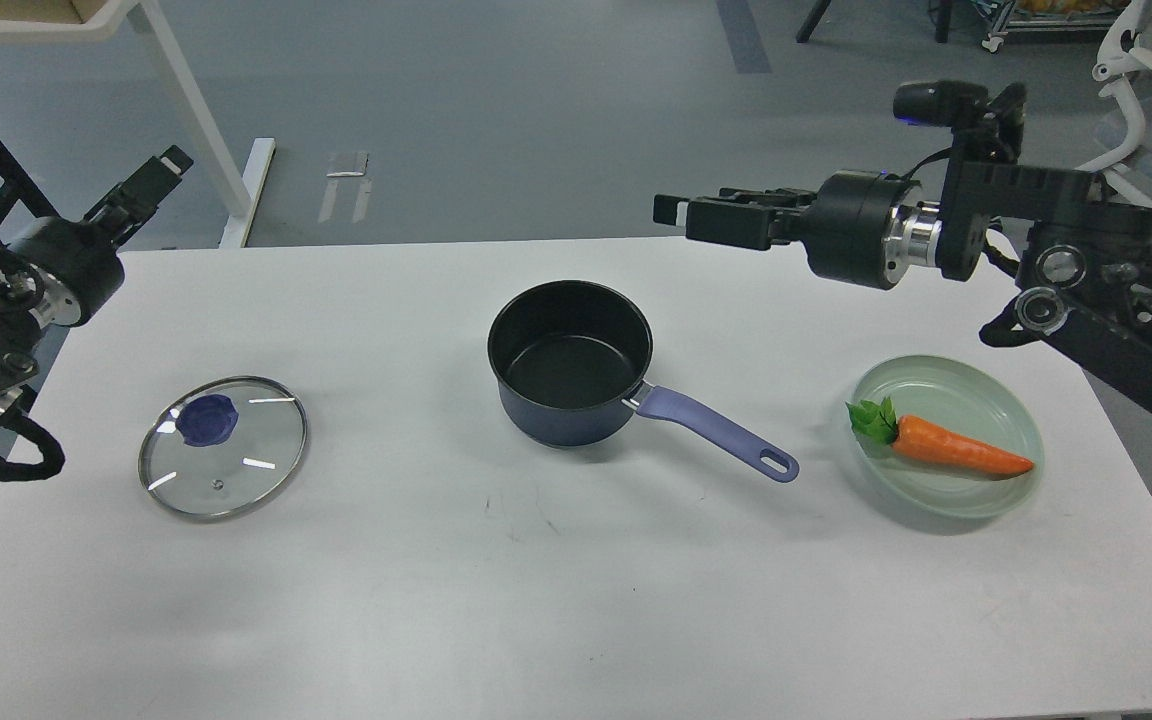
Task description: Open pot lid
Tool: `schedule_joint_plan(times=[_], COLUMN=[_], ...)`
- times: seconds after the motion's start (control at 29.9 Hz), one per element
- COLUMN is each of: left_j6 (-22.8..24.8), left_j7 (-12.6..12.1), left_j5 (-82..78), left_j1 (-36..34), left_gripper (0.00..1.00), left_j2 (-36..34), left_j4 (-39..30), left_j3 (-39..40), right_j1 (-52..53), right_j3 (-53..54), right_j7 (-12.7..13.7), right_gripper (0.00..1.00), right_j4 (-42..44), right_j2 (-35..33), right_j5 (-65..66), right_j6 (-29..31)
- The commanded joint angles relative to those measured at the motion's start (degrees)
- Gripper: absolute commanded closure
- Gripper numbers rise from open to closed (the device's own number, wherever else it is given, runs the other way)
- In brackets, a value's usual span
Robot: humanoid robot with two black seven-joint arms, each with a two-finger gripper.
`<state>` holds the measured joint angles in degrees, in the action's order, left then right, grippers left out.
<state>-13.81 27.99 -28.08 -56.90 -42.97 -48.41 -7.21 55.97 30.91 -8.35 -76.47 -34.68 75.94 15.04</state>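
Note:
The dark navy pot (pixel 569 360) stands uncovered in the middle of the table, its black inside empty and its lavender-blue handle (pixel 716 435) pointing to the front right. The glass lid (pixel 223 446) lies flat on the table at the left, purple-blue knob (pixel 206 420) up. My left gripper (pixel 161 175) is raised at the far left, well away from the lid and seen edge-on. My right gripper (pixel 681 215) is raised over the table's far edge, behind and right of the pot, open and empty.
A pale green plate (pixel 976 385) with a toy carrot (pixel 956 450) sits at the right, below my right arm. A white desk leg and a black frame stand on the floor at the left, an office chair at the far right.

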Motion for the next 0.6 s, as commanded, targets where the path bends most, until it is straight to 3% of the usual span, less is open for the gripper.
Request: schedule_joint_plan(times=[0.0, 0.13, 0.27, 0.43, 0.57], left_j6=[1.5, 8.0, 9.68, 15.02, 19.96], left_j7=[0.01, 0.01, 0.01, 0.01, 0.01], left_j5=[7.23, 12.77, 20.32, 30.88, 32.99], left_j1=[-0.14, 0.91, 1.0, 1.17, 2.14], left_gripper=[0.01, 0.01, 0.01, 0.01, 0.01], left_j2=[4.11, 6.93, 9.74, 13.69, 15.98], left_j4=[1.3, 1.48, 2.96, 8.32, 11.93], left_j3=[3.25, 5.1, 5.37, 7.74, 10.02], right_j1=[-1.82, -3.32, -4.37, -4.2, -4.46], right_j3=[0.12, 0.21, 0.56, 1.34, 6.09], right_j7=[0.0, -0.08, -0.26, -0.35, -0.35], right_gripper=[0.01, 0.01, 0.01, 0.01, 0.01], right_j4=[2.11, 5.36, 8.61, 16.34, 21.18], right_j2=[0.49, 0.76, 0.93, 2.94, 4.62], right_j5=[-8.41, -23.08, -39.34, -54.47, -58.71], right_j6=[-7.99, -13.72, -16.62, -17.07, -16.28])
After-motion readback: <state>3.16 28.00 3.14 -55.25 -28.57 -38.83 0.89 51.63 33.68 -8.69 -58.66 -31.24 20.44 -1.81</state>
